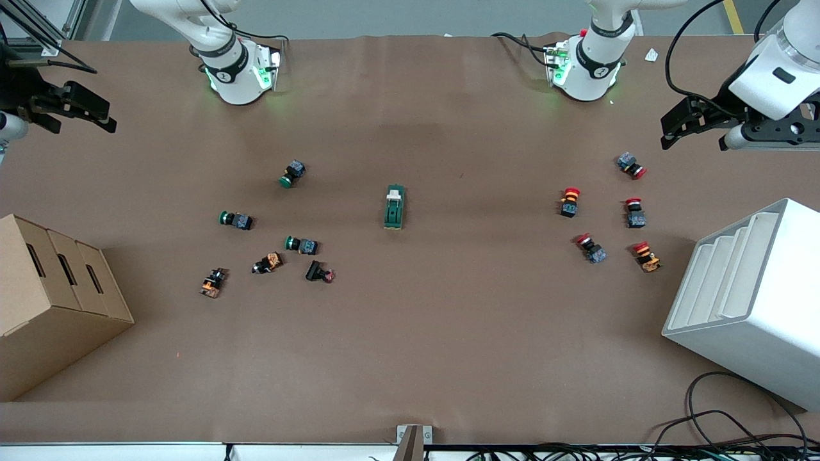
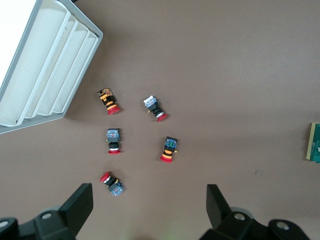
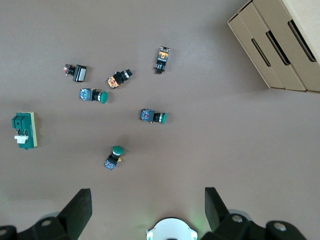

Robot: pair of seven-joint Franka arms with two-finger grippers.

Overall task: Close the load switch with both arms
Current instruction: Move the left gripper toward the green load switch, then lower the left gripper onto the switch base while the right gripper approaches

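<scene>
Nothing of the task is looking done yet, as far as the views show. The small elongated dark green load switch (image 1: 394, 208) with its cream handle piece is lying untouched mid-surface, between the two clusters of push buttons, handle end pointing toward the robot bases. It is also showing in the right wrist view (image 3: 23, 130), and only its edge in the left wrist view (image 2: 314, 142).

The left arm's black two-finger gripper (image 1: 679, 125) is hovering high at the left arm's end of the brown paper-covered surface (image 1: 448, 333), over the area near the red-capped buttons (image 1: 634, 212), its fingers (image 2: 80, 202) spread wide, holding nothing. The right arm's black two-finger gripper (image 1: 83, 112) is hovering at the right arm's end, high over bare brown paper beyond the tan cardboard box (image 1: 51, 301), its fingers (image 3: 81, 206) also spread wide and empty. Both are sitting well apart from the switch.

The green-capped round buttons (image 1: 293, 174) and a few orange-bodied ones are scattered toward the right arm's end; the white ribbed plastic tray (image 1: 743, 288) is standing tilted at the left arm's end.

Judging what is left: everything. Both arms are needing to travel in to the centre, probably one steadying the green body while the other pushes the cream handle over. The switch is small and light, so it is likely to slide if pushed unbraced.
</scene>
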